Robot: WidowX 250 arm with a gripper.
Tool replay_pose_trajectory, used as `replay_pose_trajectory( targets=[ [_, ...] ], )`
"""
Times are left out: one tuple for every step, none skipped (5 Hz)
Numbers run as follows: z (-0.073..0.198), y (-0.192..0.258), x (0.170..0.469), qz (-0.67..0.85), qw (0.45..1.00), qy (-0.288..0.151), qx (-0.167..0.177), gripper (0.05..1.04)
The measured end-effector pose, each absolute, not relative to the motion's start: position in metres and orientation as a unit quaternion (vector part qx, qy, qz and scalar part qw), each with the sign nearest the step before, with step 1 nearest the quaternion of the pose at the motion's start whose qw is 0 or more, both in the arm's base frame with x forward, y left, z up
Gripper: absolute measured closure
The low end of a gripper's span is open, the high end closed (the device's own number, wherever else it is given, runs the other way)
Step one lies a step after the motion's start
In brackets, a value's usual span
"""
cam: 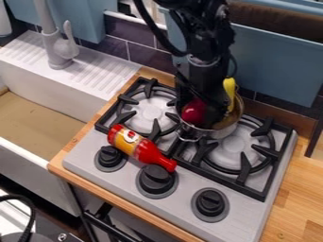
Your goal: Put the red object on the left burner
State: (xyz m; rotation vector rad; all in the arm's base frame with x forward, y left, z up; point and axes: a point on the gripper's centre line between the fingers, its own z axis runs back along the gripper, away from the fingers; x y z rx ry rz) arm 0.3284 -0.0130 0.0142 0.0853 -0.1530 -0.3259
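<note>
The gripper (pixel 208 97) hangs over the silver pot (pixel 217 133), its lower end at the pot's opening. Right at the gripper, on the pot's left side, is a round dark red object (pixel 193 111); whether it is held or only lies in the pot I cannot tell. The pot stands at the back middle of the stove, between the left burner (pixel 150 112) and the right burner (pixel 233 146). A red bottle with a yellow label (pixel 127 141) lies across the stove's front left edge, beside the knobs.
A yellow object (pixel 229 88) sticks up from the pot, right of the gripper. Black grates (pixel 245 168) surround both burners. Three black knobs (pixel 210 202) line the front. The white sink (pixel 37 105) is at left, with a grey faucet (pixel 61 53). A wall rises behind the stove.
</note>
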Motion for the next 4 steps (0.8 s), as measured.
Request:
replay_pose_trajectory(
  targets=[
    [0.014,-0.013,0.329,-0.161,0.983,-0.078,0.042,0.341],
    [0.013,-0.015,0.327,-0.165,0.983,-0.077,0.037,0.329],
    [0.016,-0.016,0.321,-0.172,0.982,-0.073,0.022,0.317],
    [0.031,-0.015,0.322,-0.172,0.981,-0.089,0.011,0.317]
  ],
)
